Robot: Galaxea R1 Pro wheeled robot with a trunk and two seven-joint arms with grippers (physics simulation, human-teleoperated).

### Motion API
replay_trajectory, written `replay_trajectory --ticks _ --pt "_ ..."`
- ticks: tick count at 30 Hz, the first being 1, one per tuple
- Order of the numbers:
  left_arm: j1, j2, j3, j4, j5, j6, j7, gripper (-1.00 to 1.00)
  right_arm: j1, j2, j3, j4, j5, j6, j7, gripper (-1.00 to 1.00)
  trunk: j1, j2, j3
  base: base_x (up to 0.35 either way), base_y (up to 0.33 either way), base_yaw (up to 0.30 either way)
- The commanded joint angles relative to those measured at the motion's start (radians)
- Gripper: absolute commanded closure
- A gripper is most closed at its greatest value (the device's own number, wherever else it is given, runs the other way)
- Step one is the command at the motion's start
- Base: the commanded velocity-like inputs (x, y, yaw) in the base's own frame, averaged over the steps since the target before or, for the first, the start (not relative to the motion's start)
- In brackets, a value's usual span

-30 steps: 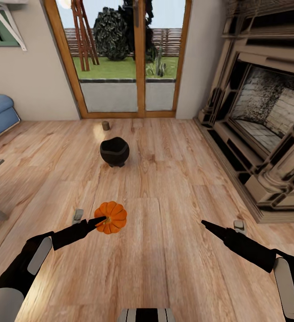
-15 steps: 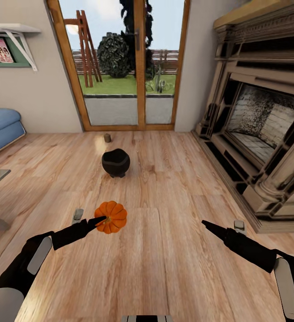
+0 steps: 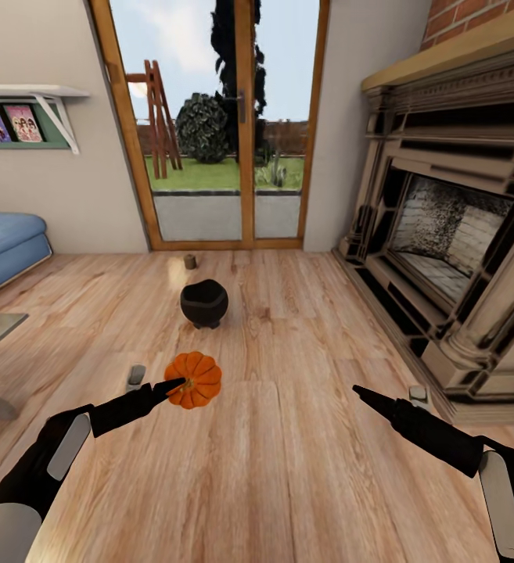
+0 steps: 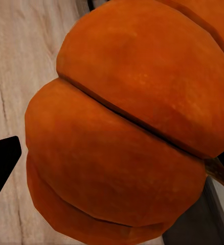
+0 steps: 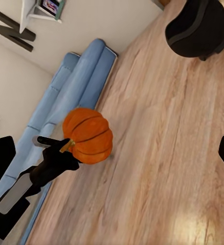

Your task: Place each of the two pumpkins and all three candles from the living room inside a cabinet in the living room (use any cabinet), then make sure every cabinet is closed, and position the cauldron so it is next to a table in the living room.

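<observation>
Left pincer (image 3: 180,383) is clamped on 1 pumpkin (image 3: 195,379), carried above the floor. Right pincer (image 3: 356,389) looks empty, gap unclear. Cauldron (image 3: 203,303) sits ahead of both, candle (image 3: 189,261) beyond. No cabinet yet, so basically everything's left.

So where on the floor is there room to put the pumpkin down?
Bare floor lies between the two end effectors, left and right, and between the pot and the fireplace. It is bare near the pumpkin, too.
</observation>
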Motion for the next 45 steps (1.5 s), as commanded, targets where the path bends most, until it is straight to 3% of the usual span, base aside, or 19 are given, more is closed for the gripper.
replay_trajectory --ticks 1,28,45 --pt "0.000 0.000 0.001 0.000 0.001 0.005 -0.001 1.00 -0.001 0.000 -0.001 0.000 0.004 0.003 0.006 -1.00 -0.001 0.000 0.005 0.000 0.000 0.000" --pt "0.000 0.000 -0.001 -0.002 0.001 0.005 -0.001 1.00 -0.001 0.000 -0.001 0.000 0.004 0.003 0.006 -1.00 -0.013 0.006 0.153 0.000 0.000 0.016" --pt "0.000 0.000 -0.001 -0.003 0.000 0.004 -0.001 1.00 -0.001 0.000 0.000 0.000 0.004 0.004 0.003 -1.00 -0.078 0.125 0.218 0.000 0.000 0.043"
